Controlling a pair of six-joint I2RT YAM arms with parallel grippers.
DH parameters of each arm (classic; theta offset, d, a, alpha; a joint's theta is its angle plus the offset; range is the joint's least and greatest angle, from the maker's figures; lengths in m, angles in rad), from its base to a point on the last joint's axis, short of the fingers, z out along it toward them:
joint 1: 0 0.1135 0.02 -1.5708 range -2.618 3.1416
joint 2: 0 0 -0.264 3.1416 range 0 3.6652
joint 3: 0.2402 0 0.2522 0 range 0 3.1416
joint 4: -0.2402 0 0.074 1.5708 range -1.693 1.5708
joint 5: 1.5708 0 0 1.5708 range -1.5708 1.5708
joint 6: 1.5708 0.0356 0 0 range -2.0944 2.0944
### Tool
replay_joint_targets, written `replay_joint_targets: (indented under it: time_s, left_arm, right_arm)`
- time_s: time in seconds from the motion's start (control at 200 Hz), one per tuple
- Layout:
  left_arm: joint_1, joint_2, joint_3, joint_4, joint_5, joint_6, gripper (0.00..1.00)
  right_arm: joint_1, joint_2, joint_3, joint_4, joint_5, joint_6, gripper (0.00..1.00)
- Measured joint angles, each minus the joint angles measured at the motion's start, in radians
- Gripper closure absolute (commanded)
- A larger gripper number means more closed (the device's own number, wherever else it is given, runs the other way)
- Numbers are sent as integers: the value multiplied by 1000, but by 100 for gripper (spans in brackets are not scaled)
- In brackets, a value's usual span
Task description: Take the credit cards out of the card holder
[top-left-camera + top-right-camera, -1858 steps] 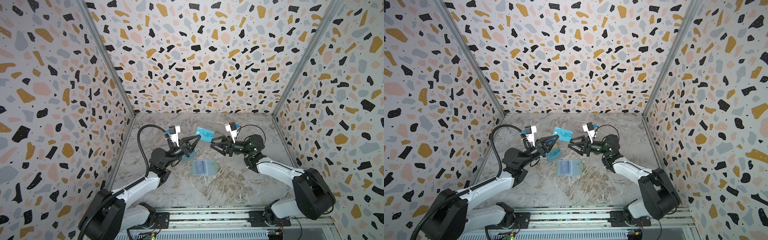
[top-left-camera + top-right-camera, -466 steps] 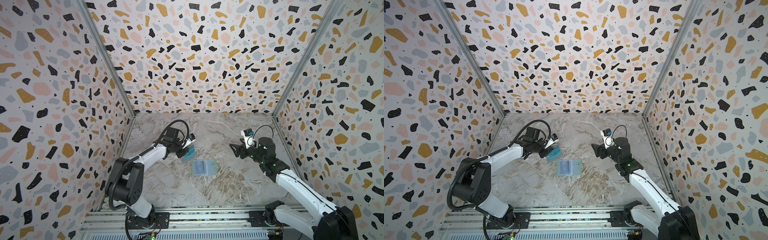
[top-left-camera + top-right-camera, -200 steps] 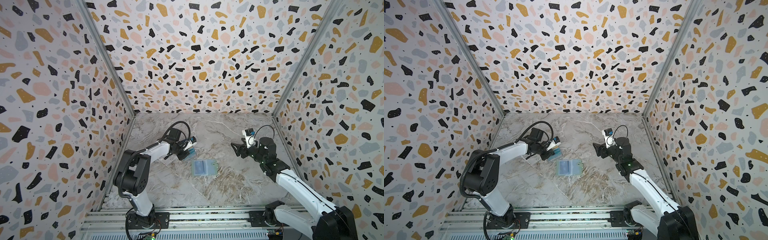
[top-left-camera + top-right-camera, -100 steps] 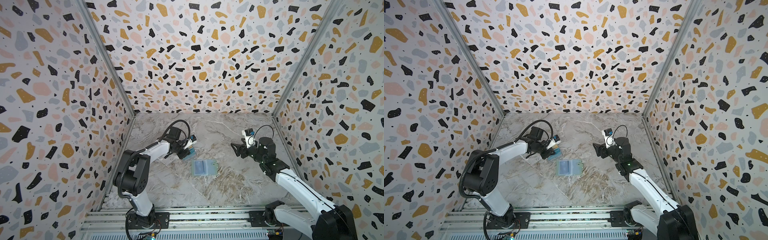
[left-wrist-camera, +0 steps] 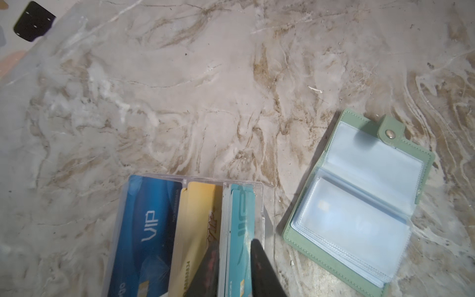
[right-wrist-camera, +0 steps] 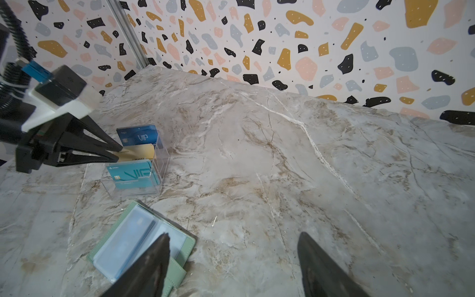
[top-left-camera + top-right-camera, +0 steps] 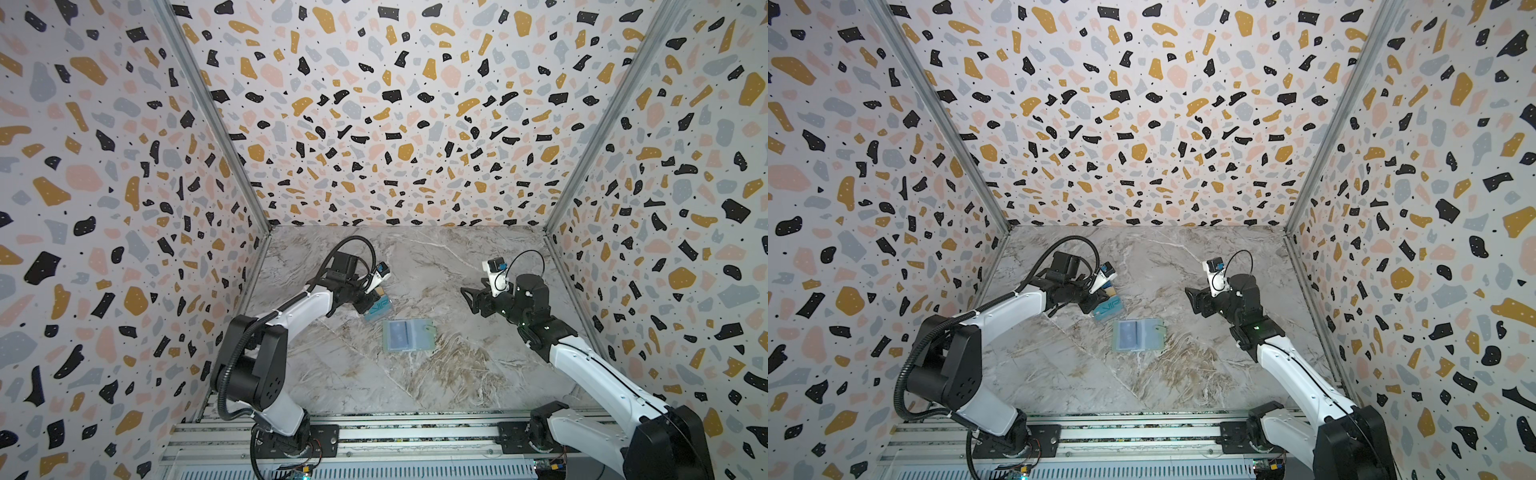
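Free room and obstructions on the table (image 7: 415, 395): the near edge, the far edge and the strip along the right edge lie bare and open to a gripper. Left of centre, the clear card stand (image 5: 269, 216) and the opened card holder (image 7: 408, 336) sit just beside each other with only a narrow gap between them, and the left gripper (image 7: 371, 301) occupies the space over the stand. The right gripper (image 7: 467, 296) hangs right of centre, well apart from the card holder.

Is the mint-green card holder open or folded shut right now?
Open: the card holder lies spread flat on the table, clear sleeves up, snap tab unfastened.
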Motion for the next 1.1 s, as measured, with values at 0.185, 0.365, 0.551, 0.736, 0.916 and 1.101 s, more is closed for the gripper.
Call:
replay_joint_targets:
  time_s: [0.185,0.365,0.551,0.736,0.916,1.101]
  left_arm:
    - [-10,-74,-42,45,-57,-76,73]
    - [-60,-164,-76,49,-139,-162,70]
    - [-154,-255,-171,82,-168,-249,71]
    - [-222,-304,-293,153,-175,-356,73]
    - [-259,-305,-406,234,-175,-455,78]
    - [-277,-268,-459,313,-174,-555,84]
  right_arm:
    - [0,34,16,-22,-14,7,22]
    - [0,74,47,-47,-33,19,22]
    - [0,121,77,-59,-58,39,22]
    - [22,146,108,-84,-59,54,22]
    - [97,176,155,-125,-53,46,22]
    - [184,244,190,-160,-49,44,23]
